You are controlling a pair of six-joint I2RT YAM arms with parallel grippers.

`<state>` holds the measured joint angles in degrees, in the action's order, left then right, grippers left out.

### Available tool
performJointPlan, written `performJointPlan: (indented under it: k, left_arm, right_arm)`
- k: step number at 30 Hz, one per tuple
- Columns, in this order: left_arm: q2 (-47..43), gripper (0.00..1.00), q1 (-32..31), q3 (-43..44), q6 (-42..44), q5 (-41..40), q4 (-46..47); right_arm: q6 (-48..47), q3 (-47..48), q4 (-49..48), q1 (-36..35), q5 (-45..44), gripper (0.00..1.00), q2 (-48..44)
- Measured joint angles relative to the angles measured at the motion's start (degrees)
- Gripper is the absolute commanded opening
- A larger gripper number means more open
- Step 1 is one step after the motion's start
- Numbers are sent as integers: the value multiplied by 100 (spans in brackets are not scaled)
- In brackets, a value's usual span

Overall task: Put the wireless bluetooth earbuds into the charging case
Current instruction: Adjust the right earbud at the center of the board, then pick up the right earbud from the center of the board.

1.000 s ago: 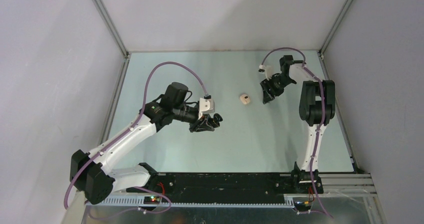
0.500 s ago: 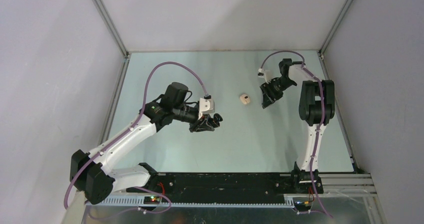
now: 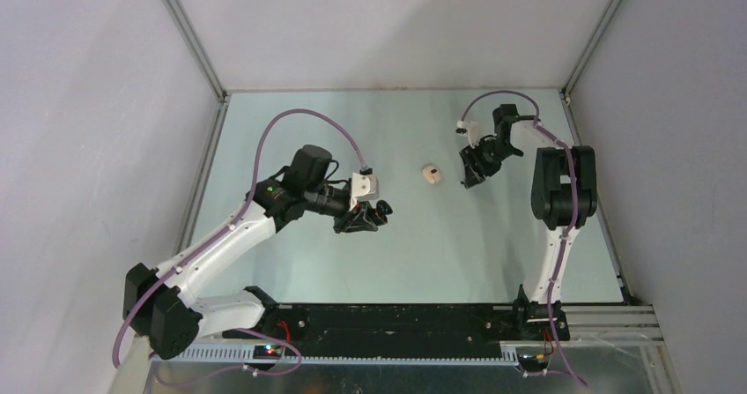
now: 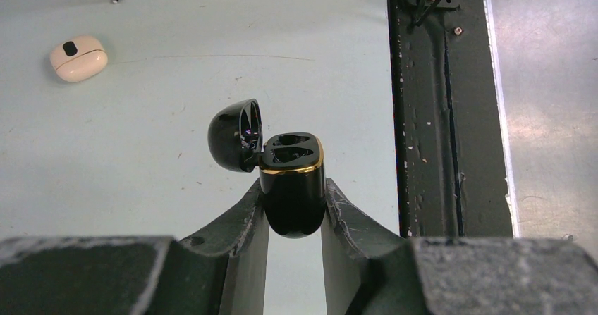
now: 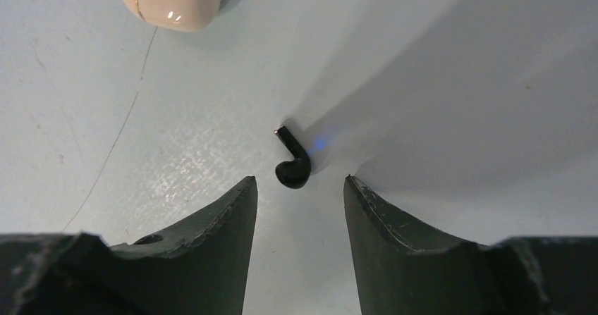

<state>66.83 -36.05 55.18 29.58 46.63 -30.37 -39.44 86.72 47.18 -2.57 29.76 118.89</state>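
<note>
I see my left gripper (image 4: 293,185) low in the middle of the left wrist view. Its two fingers are squeezed tight on a black case (image 4: 290,204), one on each side. The case stands up with its lid (image 4: 233,136) flipped open to the left. A gold rim runs round the top. A black rail (image 4: 430,118) runs down the right side of that view.

In the top view, a small cream case (image 3: 432,175) sits shut on the table (image 3: 291,121), near the middle of the frame. It is between my two grippers and closer to the right one.

My right gripper (image 5: 297,182) points down at the table, just right of the cream case. Its fingers are spread a little way and hold nothing. One black earbud (image 5: 293,164) lies flat on the table in the middle of the right wrist view. It is right at the gap between the fingertips, and I cannot tell if they touch it. Its stem points to the upper left.
</note>
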Motion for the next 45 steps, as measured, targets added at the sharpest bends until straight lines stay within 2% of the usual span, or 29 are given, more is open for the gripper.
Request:
performJointPlan:
  k: [25,30,38,41,45]
  left_arm:
    - [0,0,-22,0,4,-2,-35]
    - [-2,0,-26,0,4,-2,-37]
    - [-2,0,-37,0,44,-2,-37]
    - [-2,0,-42,0,44,-2,-37]
    - [-2,0,-42,0,46,-2,-37]
  right_arm:
    - [337,-629,-748,-422,-831,46,-448]
    - [647,-643,-883,-542,-1161,38,-457]
    - [905,-704,-1016,-573,-1495,32,-492]
    - [949,-737,-1069,-590,-1578,24,-509]
    - [946,-811,-1156,-595,-1602,20,-557]
